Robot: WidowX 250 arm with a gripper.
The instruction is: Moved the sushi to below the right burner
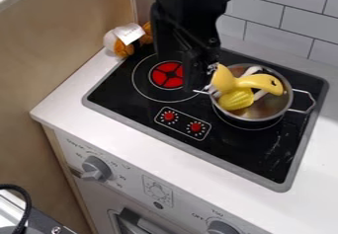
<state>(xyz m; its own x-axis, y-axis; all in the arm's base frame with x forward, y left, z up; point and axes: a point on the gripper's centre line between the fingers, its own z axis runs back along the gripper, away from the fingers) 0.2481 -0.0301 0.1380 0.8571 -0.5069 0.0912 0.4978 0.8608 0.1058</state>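
The black gripper (198, 75) hangs down from the top edge, between the left burner (167, 75) and the left side of the metal pot (264, 115). The pot stands over the right burner (249, 126), covering most of it. Inside are a smooth yellow curved piece (259, 81), a bumpy yellow piece (235, 99) and something whitish (251, 70) partly behind them. I cannot tell whether one of these is the sushi. The yellow pieces lie close to the right of the gripper, and contact with it is unclear.
An orange and white soft toy (123, 40) with a tag rests at the stove's back left corner. Red knobs (195, 127) are on the black stovetop (257, 154). The pot's wire handle sticks out to the right. A tiled wall (284, 28) rises behind.
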